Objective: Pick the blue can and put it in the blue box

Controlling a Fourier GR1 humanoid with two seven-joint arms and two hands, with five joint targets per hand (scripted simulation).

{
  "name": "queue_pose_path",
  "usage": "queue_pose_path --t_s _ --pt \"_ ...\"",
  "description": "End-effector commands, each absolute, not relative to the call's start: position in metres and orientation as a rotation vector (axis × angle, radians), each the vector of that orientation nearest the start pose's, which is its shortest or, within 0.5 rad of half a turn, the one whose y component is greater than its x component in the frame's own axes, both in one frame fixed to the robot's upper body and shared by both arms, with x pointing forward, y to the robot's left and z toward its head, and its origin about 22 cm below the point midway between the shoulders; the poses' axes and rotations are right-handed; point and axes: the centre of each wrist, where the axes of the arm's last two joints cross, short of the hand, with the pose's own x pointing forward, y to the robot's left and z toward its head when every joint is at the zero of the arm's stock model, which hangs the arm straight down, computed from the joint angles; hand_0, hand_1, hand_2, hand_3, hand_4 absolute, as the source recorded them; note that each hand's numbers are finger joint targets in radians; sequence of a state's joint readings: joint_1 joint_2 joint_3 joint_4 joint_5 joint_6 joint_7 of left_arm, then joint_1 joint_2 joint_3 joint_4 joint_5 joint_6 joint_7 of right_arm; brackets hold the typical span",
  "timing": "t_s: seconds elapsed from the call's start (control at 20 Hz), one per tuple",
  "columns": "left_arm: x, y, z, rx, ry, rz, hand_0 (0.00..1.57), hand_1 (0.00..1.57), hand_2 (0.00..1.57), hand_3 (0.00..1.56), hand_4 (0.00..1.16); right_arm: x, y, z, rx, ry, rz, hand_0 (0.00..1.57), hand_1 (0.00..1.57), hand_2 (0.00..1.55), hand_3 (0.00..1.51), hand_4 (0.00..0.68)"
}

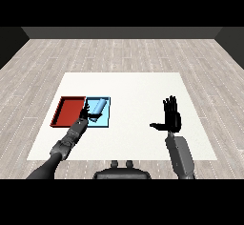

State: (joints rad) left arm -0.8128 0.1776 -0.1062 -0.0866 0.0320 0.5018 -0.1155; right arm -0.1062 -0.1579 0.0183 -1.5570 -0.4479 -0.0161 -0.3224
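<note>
A: What sits furthest left on the white table (143, 83)?

B: The red tray (68, 112), lying flat near the left edge. Its right side touches the light blue tray (106, 110), so the two form one block.

A: And the blue can (98, 107)?

B: It lies on its side inside the light blue tray, tilted a little, its upper end pointing toward the far right corner of the tray. It is pale, close in colour to the tray under it.

A: Where is the left hand (86, 114)?

B: The grey left forearm (66, 143) comes up from the lower left corner, and the black hand at its end reaches over the near left part of the light blue tray, right beside the can's lower end. It looks to be touching the can, but the fingers are too small and dark there, so I cannot tell whether they curl round it or lie slack.

A: Moving right?

B: Bare table, then the right hand (171, 119), well apart from both trays. It stands upright with the fingers straight and spread, the thumb stuck out toward the left, nothing in it. Its forearm (180, 155) rises from the lower right.
</note>
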Motion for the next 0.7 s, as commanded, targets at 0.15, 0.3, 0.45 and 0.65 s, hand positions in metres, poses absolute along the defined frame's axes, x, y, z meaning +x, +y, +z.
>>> queue_pose_path --t_s 0.15,0.3,0.45,0.65 --pt "0.372 0.239 -0.060 0.762 -1.442 0.054 0.00 0.00 0.00 0.00 0.00 0.263 -0.245 0.028 0.258 -1.961 -0.231 0.00 0.00 0.00 0.00 0.000" --pt "0.365 0.238 -0.059 0.565 -1.689 0.023 0.00 0.00 0.00 0.00 0.00 0.258 -0.247 0.028 0.300 -1.956 -0.243 0.00 0.00 0.00 0.00 0.000" --pt "0.367 0.221 -0.046 0.425 -1.861 0.004 0.00 0.00 0.00 0.00 0.00 0.261 -0.249 0.034 0.256 -1.933 -0.202 0.00 0.00 0.00 0.00 0.000" --pt "0.337 0.209 -0.056 0.266 -1.991 0.021 0.00 0.00 0.00 0.00 0.00 0.260 -0.255 0.035 0.227 -1.935 -0.158 0.00 0.00 0.00 0.00 0.000"
